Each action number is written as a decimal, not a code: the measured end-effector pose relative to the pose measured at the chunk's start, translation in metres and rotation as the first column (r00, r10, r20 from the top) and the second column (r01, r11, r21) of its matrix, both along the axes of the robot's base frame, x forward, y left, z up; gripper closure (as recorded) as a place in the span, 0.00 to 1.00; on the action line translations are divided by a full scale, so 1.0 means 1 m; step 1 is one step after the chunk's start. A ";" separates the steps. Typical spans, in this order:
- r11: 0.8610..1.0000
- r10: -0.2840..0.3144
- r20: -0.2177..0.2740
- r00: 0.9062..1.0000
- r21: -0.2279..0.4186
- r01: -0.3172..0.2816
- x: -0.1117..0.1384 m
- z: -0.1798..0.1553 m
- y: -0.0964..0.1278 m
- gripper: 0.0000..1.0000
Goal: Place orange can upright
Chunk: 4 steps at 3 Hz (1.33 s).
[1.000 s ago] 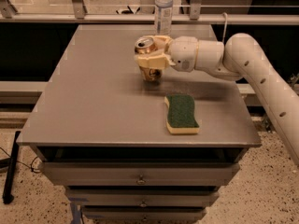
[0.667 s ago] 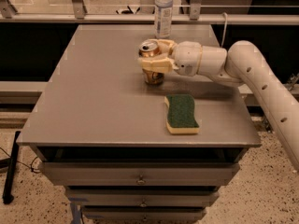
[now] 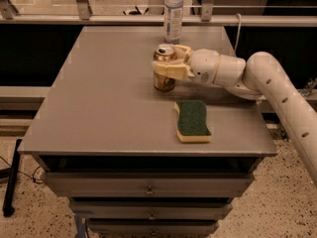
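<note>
The orange can (image 3: 164, 81) stands upright on the grey table (image 3: 109, 93), right of centre, its silver top facing up. My gripper (image 3: 167, 66) reaches in from the right on a white arm, and its pale fingers (image 3: 168, 71) are opening around the can's upper half. The can's base looks to be on or just above the table top; I cannot tell which.
A tall clear plastic bottle (image 3: 173, 14) stands behind the can near the table's far edge. A green and yellow sponge (image 3: 192, 120) lies in front of the can, near the front right edge. Drawers sit below the table top.
The gripper and can have shifted slightly right and towards the near side, and the can has gone from slightly tilted to upright. The grip has begun to open.
</note>
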State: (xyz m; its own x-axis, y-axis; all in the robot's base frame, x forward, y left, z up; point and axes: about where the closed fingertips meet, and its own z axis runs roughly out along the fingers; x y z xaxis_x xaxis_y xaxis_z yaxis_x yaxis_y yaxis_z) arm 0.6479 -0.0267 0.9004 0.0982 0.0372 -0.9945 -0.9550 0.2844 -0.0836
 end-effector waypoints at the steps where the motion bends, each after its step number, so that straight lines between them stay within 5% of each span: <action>1: 1.000 0.000 0.000 1.000 0.000 0.000 0.000 0.002 0.000 0.35; 2: 1.000 0.000 0.000 1.000 0.000 0.000 0.000 0.002 0.000 0.12; 3: 1.000 -0.019 -0.040 0.999 -0.012 0.018 0.000 -0.007 -0.007 0.00; 4: 0.997 -0.060 -0.057 0.997 -0.043 0.058 -0.002 -0.008 -0.028 0.00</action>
